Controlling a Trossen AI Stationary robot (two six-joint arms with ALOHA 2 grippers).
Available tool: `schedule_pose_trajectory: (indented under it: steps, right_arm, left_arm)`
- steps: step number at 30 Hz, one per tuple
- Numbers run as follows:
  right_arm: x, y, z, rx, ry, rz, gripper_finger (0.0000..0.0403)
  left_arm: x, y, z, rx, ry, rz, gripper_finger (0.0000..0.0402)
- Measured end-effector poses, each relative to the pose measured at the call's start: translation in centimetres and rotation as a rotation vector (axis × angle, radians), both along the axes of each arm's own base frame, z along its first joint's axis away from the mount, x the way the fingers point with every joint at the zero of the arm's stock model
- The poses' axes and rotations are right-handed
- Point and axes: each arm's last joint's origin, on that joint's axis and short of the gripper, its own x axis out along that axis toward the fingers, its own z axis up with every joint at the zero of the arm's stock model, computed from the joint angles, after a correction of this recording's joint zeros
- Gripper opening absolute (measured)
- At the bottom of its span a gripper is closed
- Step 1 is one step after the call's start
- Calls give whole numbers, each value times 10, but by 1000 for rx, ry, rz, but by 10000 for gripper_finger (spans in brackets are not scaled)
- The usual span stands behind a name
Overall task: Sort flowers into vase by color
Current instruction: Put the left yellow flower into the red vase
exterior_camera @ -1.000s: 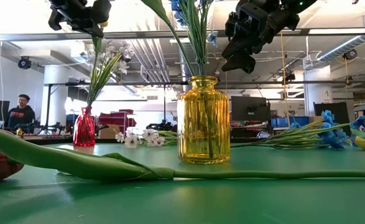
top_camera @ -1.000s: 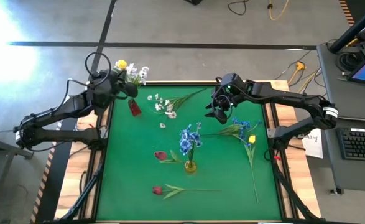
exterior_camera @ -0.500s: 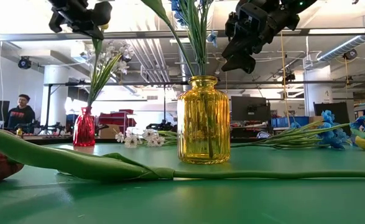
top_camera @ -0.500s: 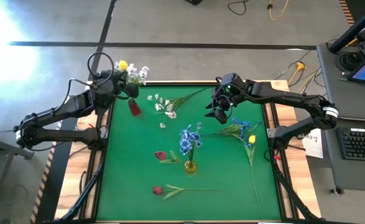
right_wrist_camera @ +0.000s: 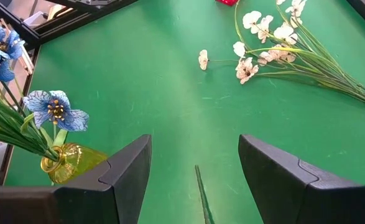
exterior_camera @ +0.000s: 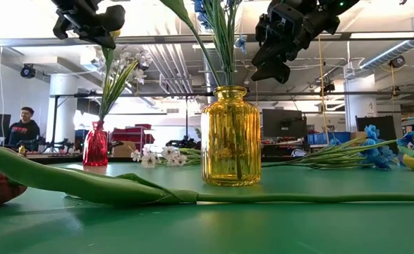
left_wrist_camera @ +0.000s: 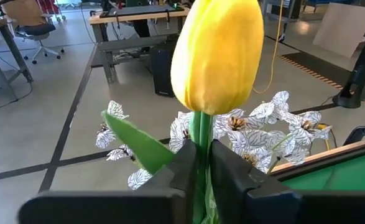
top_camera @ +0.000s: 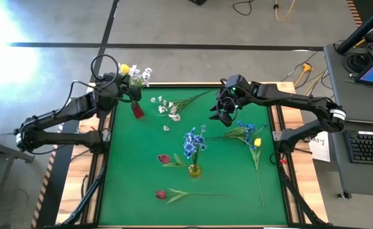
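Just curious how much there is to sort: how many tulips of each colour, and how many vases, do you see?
Yellow tulips: 2 (one in the left gripper, one on the mat)
Red tulips: 2 (both on the mat)
Vases: 2 (red vase, yellow vase)
Total: 6

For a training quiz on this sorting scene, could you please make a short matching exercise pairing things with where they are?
Things:
1. yellow tulip
2. blue flowers
3. white spray
4. red tulip

Places:
A. in the yellow vase
B. between the left gripper fingers
C. on the mat by the red vase
D. on the mat, at its front edge

Pairs: 1-B, 2-A, 3-C, 4-D
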Motion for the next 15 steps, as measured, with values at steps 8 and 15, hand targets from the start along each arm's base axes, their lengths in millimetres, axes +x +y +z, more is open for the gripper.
schedule_pose_trajectory:
  steps: [8, 15]
  right_arm:
    - [0, 0, 0, -1, 0, 1, 233]
    - [0, 0, 0, -1, 0, 1, 233]
  left_arm:
    - [0, 0, -1, -5, 11, -2, 105]
    - [0, 0, -1, -5, 11, -2, 160]
